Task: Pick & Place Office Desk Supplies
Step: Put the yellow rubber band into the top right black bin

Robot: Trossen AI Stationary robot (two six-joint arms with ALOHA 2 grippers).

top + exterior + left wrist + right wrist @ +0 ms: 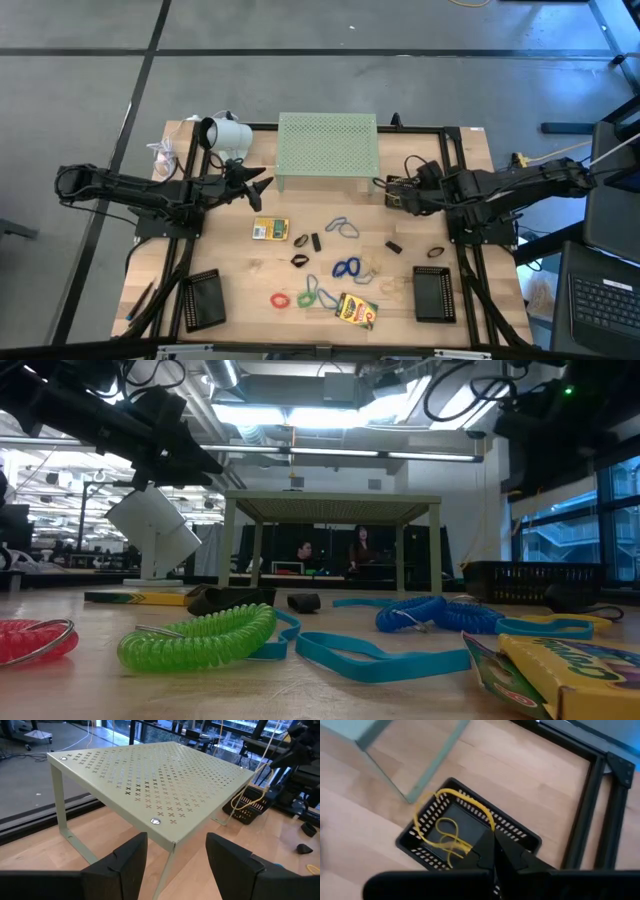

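Observation:
Loose supplies lie on the wooden table: two crayon boxes (270, 229) (357, 311), red (280, 299), green (306, 297) and blue (347, 268) coil bands, and small black clips (316, 241). A small black basket (427, 851) by the stand's right leg holds yellow bands (447, 834). My right gripper (493, 851) is shut well above the basket's rim, pointing steeply down. My left gripper (176, 862) hangs open in the air at the left, facing a corner of the pale green stand (165, 785), with nothing between its fingers. My right gripper: one yellow band (470, 805) arcs up over the basket and runs in behind the shut fingertips. The fingers hide its end, so I cannot tell whether they touch it or hold it.
The perforated stand (328, 145) fills the far middle, and a white lamp-like object (228, 133) stands at its left. Two flat black trays (204, 299) (434, 293) sit near the front corners. A black frame (585, 820) borders the table. People sit in the room behind.

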